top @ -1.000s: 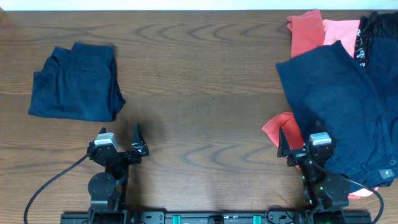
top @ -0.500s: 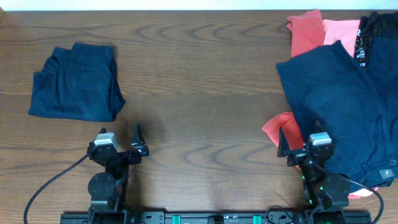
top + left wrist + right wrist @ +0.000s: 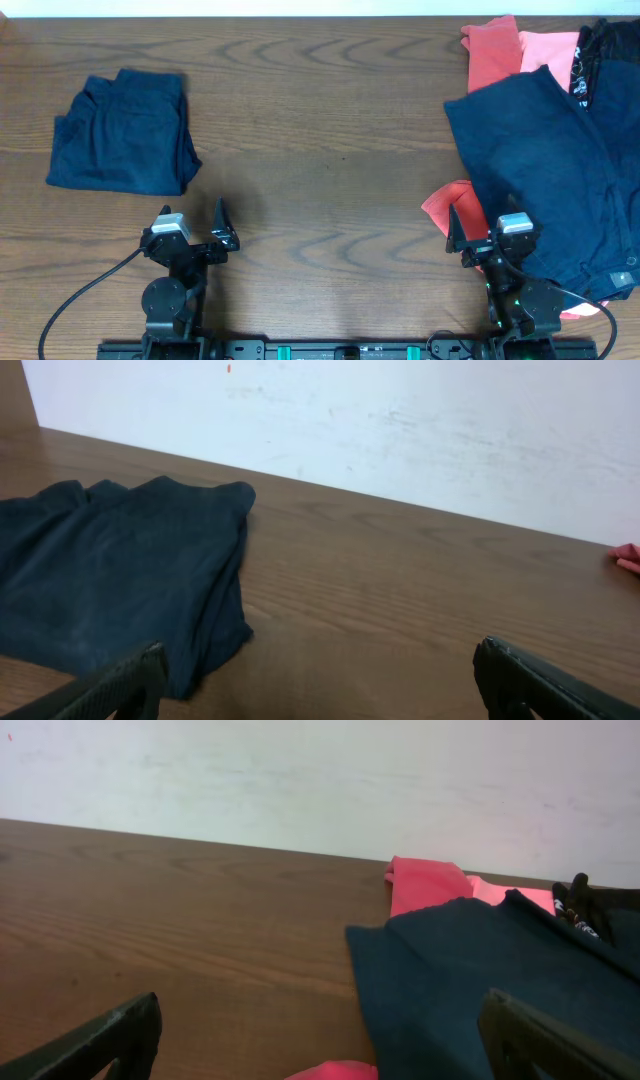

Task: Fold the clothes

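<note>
A folded navy garment lies at the far left of the table; it also shows in the left wrist view. A pile of unfolded clothes sits at the right: a large navy garment on top, coral-red pieces behind and under it, and a black printed one at the far corner. In the right wrist view the navy garment and a coral piece lie ahead. My left gripper is open and empty near the front edge. My right gripper is open and empty, at the pile's near edge.
The wooden table spans the view, with a white wall behind its far edge. A black cable runs from the left arm's wrist toward the front left.
</note>
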